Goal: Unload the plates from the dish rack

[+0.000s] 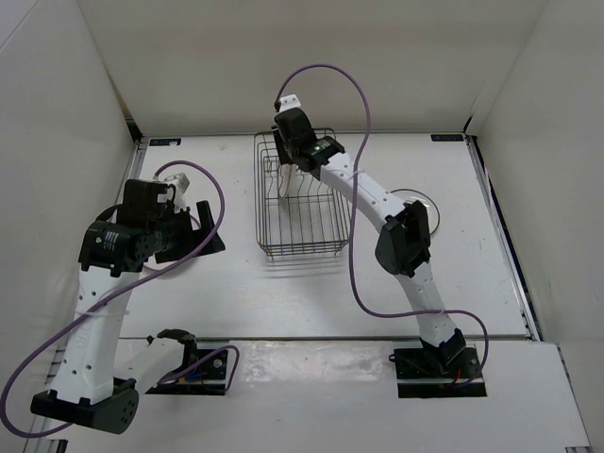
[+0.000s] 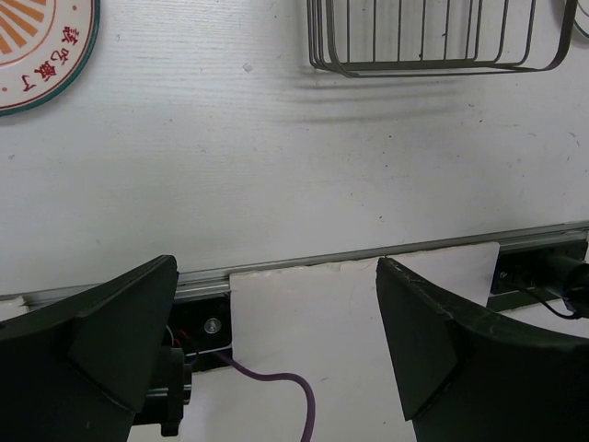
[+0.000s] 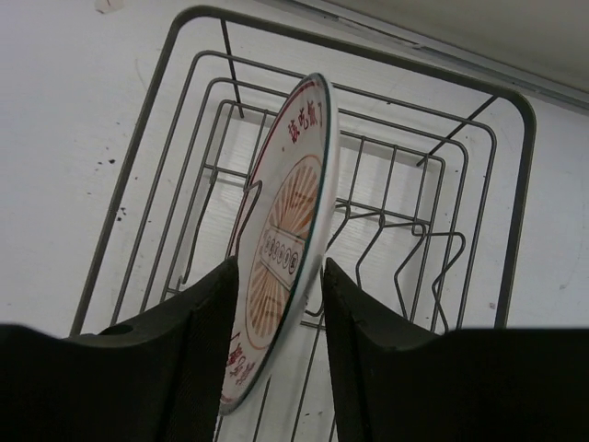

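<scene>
The dish rack (image 1: 302,222) sits on the white tabletop (image 1: 283,293), on the far side and about in the middle. The right arm reaches over it from the right. The right pincer (image 3: 278,272) points down into the far end of the rack.

One plate (image 3: 290,203) stands on its edge inside the rack, by the wire tines. It is whitish with orange rays, red letters and a thin dark rim. The right pincer is partly open, with one finger on each side of this plate. The fingers are very close to it. I cannot tell if they squeeze the plate or only sit next to it. The bottom of the plate shows between the fingers.

The left pincer (image 2: 276,276) is wide open and holds nothing. It hangs over the near left part of the tabletop, well apart from the rack.

A second plate (image 2: 28,46) lies flat on the tabletop, to the left of the rack. It has an orange pattern, red letters and a dark green rim. Only part of it shows in the left wrist view.

A third plate (image 1: 415,198) lies flat on the tabletop to the right of the rack. It is white with a thin dark rim. The right arm hides part of it.
</scene>
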`<action>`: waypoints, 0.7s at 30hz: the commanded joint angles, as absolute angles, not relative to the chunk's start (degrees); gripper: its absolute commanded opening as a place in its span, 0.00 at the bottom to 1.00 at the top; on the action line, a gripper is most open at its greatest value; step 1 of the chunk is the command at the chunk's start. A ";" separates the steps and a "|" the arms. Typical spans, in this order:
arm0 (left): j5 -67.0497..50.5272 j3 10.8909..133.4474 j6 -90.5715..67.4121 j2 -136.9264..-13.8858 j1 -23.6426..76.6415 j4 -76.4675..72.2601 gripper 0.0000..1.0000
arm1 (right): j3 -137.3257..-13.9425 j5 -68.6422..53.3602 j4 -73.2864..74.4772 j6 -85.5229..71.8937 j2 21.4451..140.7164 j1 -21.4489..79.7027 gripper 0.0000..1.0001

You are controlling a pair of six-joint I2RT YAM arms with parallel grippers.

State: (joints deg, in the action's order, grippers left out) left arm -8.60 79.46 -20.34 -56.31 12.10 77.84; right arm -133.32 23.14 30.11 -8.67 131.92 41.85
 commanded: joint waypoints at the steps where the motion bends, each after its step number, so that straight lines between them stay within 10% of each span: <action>1: -9.76 79.80 -18.55 -55.02 11.87 78.57 1.00 | -134.47 29.26 27.33 -5.19 133.68 43.06 0.44; 21: -8.70 79.19 -15.29 -55.46 14.06 80.51 1.00 | -132.89 48.42 21.01 5.45 134.65 47.37 0.00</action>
